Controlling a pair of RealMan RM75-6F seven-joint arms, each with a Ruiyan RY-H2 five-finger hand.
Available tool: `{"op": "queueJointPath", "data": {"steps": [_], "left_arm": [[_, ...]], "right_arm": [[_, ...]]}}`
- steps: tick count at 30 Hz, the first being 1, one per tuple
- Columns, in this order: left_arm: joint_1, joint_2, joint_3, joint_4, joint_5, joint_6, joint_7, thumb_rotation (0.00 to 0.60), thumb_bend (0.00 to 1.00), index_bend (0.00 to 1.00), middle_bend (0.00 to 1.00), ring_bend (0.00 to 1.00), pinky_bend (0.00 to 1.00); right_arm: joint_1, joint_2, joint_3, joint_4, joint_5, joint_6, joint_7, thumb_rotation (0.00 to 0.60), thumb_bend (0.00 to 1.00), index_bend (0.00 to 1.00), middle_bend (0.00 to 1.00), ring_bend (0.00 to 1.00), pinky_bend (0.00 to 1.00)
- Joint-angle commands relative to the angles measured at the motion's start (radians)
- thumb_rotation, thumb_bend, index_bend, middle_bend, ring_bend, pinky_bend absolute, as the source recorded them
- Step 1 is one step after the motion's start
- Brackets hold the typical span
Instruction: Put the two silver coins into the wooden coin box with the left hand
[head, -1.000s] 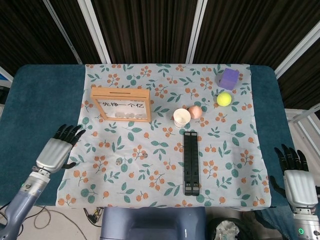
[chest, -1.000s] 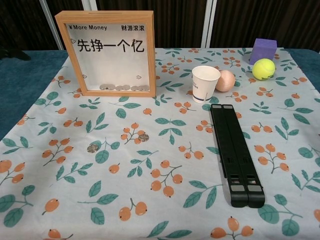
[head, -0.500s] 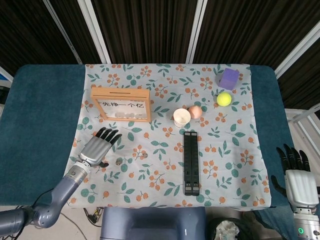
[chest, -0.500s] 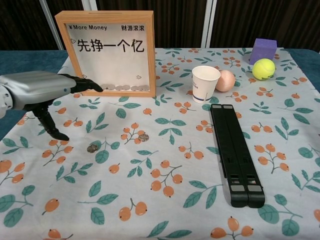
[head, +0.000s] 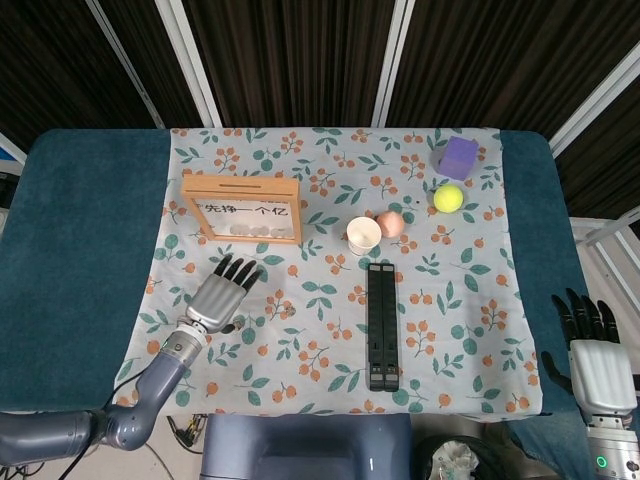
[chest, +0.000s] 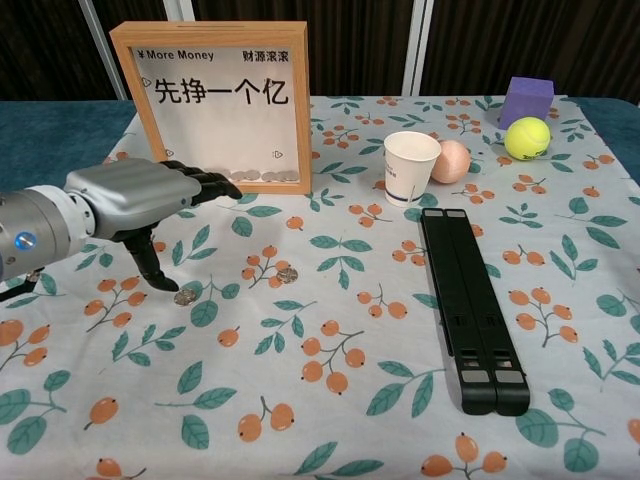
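Observation:
The wooden coin box (head: 241, 208) (chest: 215, 100) stands upright at the back left of the floral cloth, with several coins lying inside along its bottom. Two silver coins lie flat on the cloth in front of it: the left coin (chest: 184, 297) and the right coin (chest: 287, 274) (head: 283, 312). My left hand (head: 222, 295) (chest: 140, 200) hovers open over the cloth, fingers stretched toward the box, and its thumb points down just left of the left coin. My right hand (head: 598, 365) hangs open beyond the table's right edge.
A paper cup (head: 363, 235) (chest: 411, 167) and a pink egg (head: 390, 222) sit mid-table. A black folded stand (head: 380, 325) (chest: 470, 305) lies lengthwise right of centre. A tennis ball (head: 448, 197) and a purple cube (head: 459, 157) are at the back right.
My left hand has come in from the table's left edge onto the cloth, moving right and down until its thumb is beside the left coin. The right hand has barely moved.

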Motion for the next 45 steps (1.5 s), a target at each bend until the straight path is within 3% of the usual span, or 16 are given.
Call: {"op": "queueJointPath", "data": {"steps": [1,45], "left_arm": [[-0.013,-0.015,0.007,0.013,-0.016,-0.001,0.004,0.6,0.09,0.09,0.0,0.0,0.0],[-0.065,-0.041,0.074,0.047,-0.047,0.035,-0.005,0.6,0.09,0.1,0.0,0.0,0.0]], "right_arm": [[0.0,0.0,0.0,0.0,0.0,-0.001,0.0,0.6,0.41,0.1,0.05,0.03,0.0],[-0.001,0.01,-0.003,-0.016,0.01,-0.011,-0.019,0.6,0.41,0.1,0.05,0.03,0.0]]}}
